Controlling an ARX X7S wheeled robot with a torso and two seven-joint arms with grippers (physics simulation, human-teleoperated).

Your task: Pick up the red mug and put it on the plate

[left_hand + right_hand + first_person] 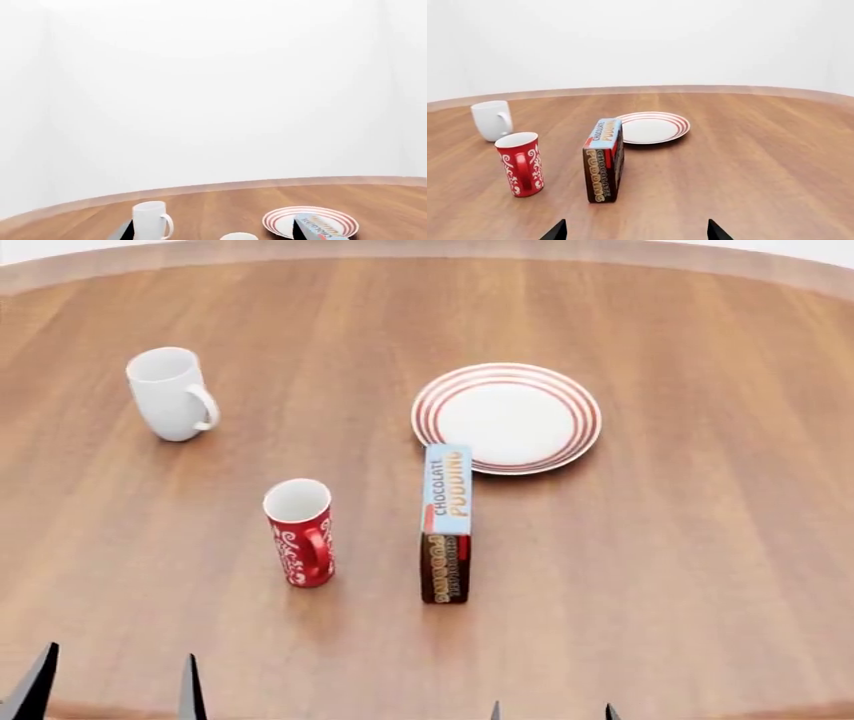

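Head view: my 2 arms sit low at the counter's [694,570] near edge | left pincer [114,685] tips apart, holding nothing | right pincer [551,710] tips apart, holding nothing | red mug [300,532] upright beside pudding box [446,525] | plate [506,417] behind box.

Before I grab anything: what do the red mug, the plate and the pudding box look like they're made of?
The red mug looks like glazed ceramic: thick white rim, smooth red wall with white swirls. The plate likewise looks like glazed ceramic, white with red rings and a slight sheen. The pudding box looks like printed cardboard: flat faces, sharp edges, lettering. These are simulator renders, so all three are guesses from looks.
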